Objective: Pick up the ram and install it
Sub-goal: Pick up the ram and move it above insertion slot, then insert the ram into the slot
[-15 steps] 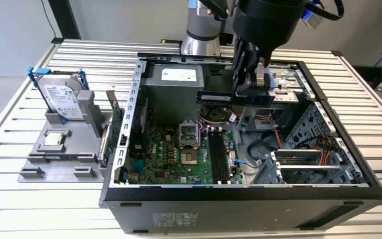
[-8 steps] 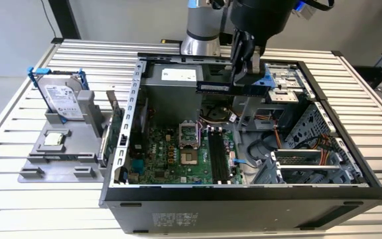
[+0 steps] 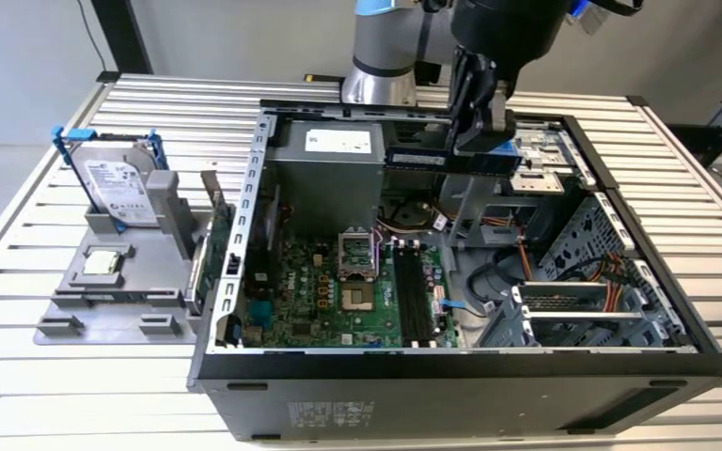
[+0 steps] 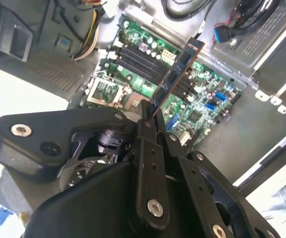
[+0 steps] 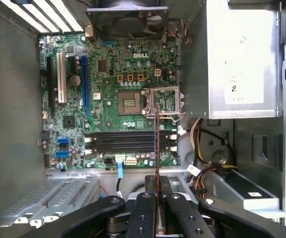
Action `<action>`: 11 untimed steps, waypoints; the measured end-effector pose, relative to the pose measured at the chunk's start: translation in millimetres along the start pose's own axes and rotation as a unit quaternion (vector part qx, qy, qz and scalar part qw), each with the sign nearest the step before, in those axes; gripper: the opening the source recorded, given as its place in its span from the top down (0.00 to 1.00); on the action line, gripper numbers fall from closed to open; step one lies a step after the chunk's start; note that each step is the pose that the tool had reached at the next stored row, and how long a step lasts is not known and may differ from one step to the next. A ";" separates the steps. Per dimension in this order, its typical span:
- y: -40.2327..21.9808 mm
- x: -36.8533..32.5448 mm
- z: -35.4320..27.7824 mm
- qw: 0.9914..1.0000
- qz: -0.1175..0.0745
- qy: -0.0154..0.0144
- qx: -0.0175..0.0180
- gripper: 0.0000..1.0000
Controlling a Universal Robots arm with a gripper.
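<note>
Grips the ram (image 4: 178, 69) by the middle of its long edge, with the gripper (image 4: 147, 113) pinched narrow against both faces of the stick. Holds it over an open computer case (image 3: 462, 395) lying on its side on a slatted table (image 3: 72, 395). Hangs near the far rim of the case in the exterior view, well above the case floor. Not yet seated: apart from the black memory slots (image 5: 128, 141), with the stick held level. Seen edge-on in the first wrist view, as a thin dark line crossing the slots and the processor socket (image 5: 128, 101). Inside the case: a green motherboard (image 3: 323, 291) flat on the floor, a silver power supply (image 3: 323, 174) in the corner just beside it, a fan (image 5: 128, 17) at one wall, coloured cables (image 5: 202, 134) next to the power supply, and a perforated metal drive cage (image 3: 568, 305) toward the exterior view's right. Outside the case, on the exterior view's left: a gray tray (image 3: 110, 315) on the table, holding a hard drive (image 3: 123, 193) propped upright in a blue frame and a small square chip (image 3: 104, 261) lying flat. At the tray's edge nearest the case, just beside the case wall: a green card (image 3: 214, 240) standing on edge.
</note>
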State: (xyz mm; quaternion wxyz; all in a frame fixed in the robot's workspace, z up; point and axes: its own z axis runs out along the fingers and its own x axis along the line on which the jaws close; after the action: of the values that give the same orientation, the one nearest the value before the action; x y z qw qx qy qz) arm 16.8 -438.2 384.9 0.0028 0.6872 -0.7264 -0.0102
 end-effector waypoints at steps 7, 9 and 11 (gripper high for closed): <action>-11.7 -0.7 -0.2 1.000 -0.001 0.000 -0.001 1.00; -11.7 -0.7 -0.2 1.000 -0.001 0.000 -0.001 1.00; -11.7 -0.7 -0.2 1.000 -0.001 0.000 -0.001 1.00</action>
State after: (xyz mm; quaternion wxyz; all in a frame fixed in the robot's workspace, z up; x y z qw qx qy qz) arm 28.5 -438.2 384.9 0.0033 0.6877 -0.7259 -0.0106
